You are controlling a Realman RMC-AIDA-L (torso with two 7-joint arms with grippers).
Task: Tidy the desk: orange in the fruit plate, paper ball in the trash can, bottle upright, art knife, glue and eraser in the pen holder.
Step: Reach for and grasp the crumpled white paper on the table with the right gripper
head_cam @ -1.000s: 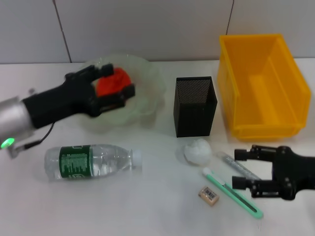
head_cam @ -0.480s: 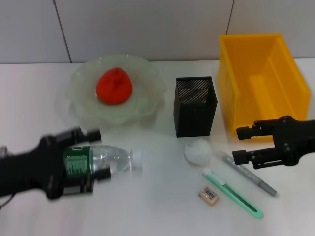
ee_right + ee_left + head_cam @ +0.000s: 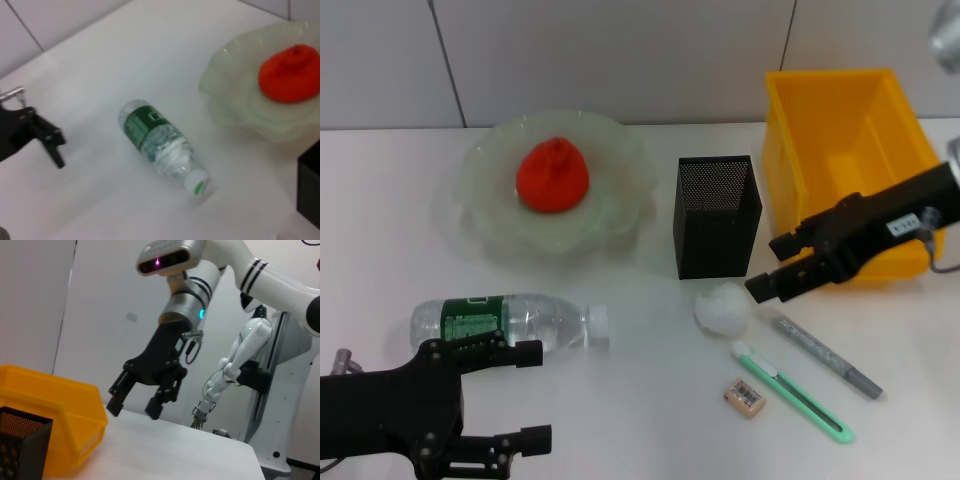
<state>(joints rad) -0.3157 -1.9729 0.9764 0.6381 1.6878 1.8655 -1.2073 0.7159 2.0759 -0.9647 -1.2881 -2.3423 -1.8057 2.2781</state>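
Note:
The orange [image 3: 552, 175] lies in the pale green fruit plate [image 3: 485, 220], also seen in the right wrist view as orange [image 3: 292, 80] and plate [image 3: 235, 100]. The bottle [image 3: 505, 325] [image 3: 160, 145] lies on its side. My left gripper [image 3: 533, 395] is open at the front edge, just in front of the bottle and holding nothing. My right gripper [image 3: 762, 268] [image 3: 135, 407] hangs open just right of the paper ball [image 3: 720, 307], between the black pen holder [image 3: 717, 215] and the yellow trash can [image 3: 850, 170]. The green art knife [image 3: 790, 390], glue [image 3: 825, 352] and eraser [image 3: 743, 396] lie on the table.
A white wall runs behind the table. The left wrist view shows the trash can [image 3: 55, 415], a corner of the pen holder [image 3: 20, 445] and another white robot [image 3: 240, 365] beyond the table.
My left gripper let go of the orange, left it in the plate and drew back to the front edge by the bottle. My right gripper rose and moved left toward the paper ball.

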